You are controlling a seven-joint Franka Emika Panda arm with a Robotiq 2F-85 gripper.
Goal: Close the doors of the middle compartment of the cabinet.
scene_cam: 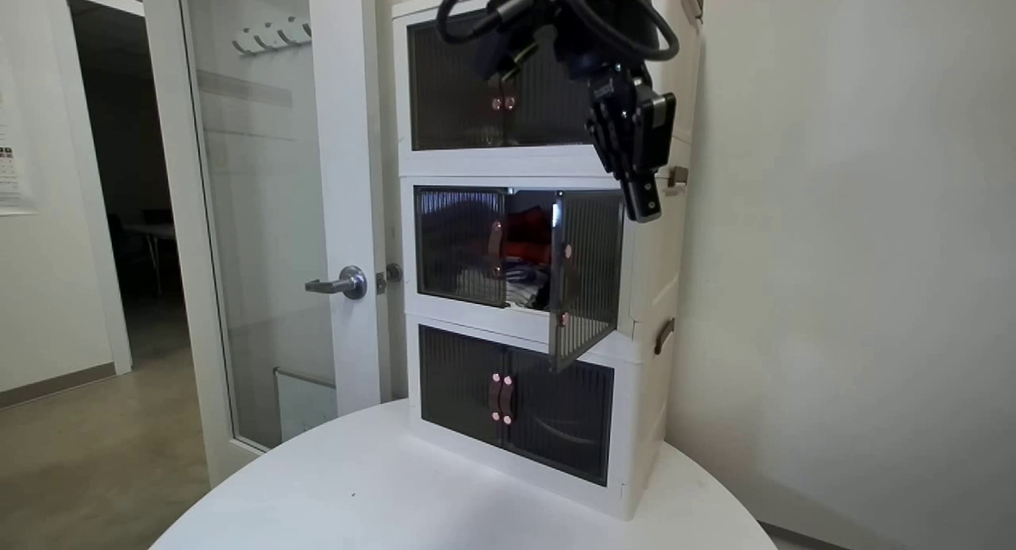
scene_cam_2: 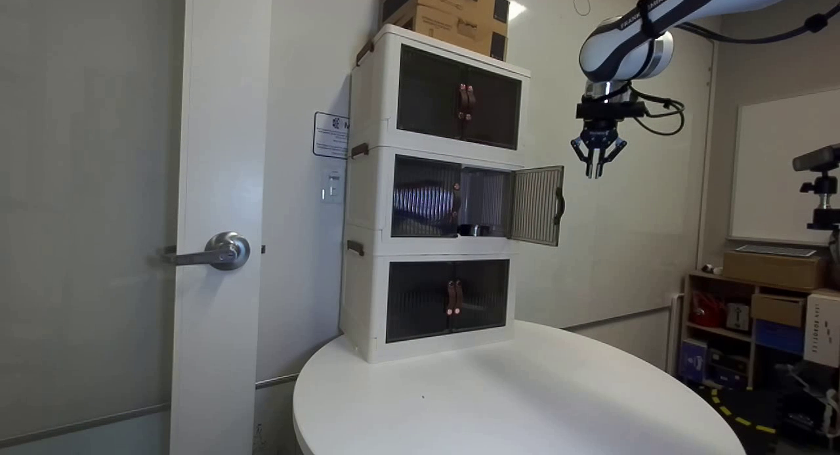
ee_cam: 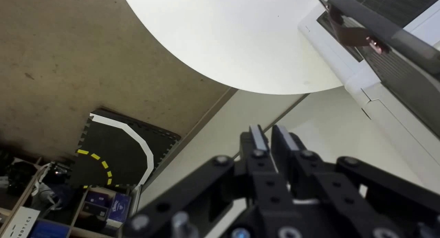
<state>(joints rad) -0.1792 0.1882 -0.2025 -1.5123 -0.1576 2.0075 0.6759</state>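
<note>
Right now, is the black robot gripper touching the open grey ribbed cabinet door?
Apart: an exterior view shows pale wall between the black robot gripper and the ribbed door.

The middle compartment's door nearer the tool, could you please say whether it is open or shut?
Open: in both exterior views, the door juts outward from the cabinet.
</note>
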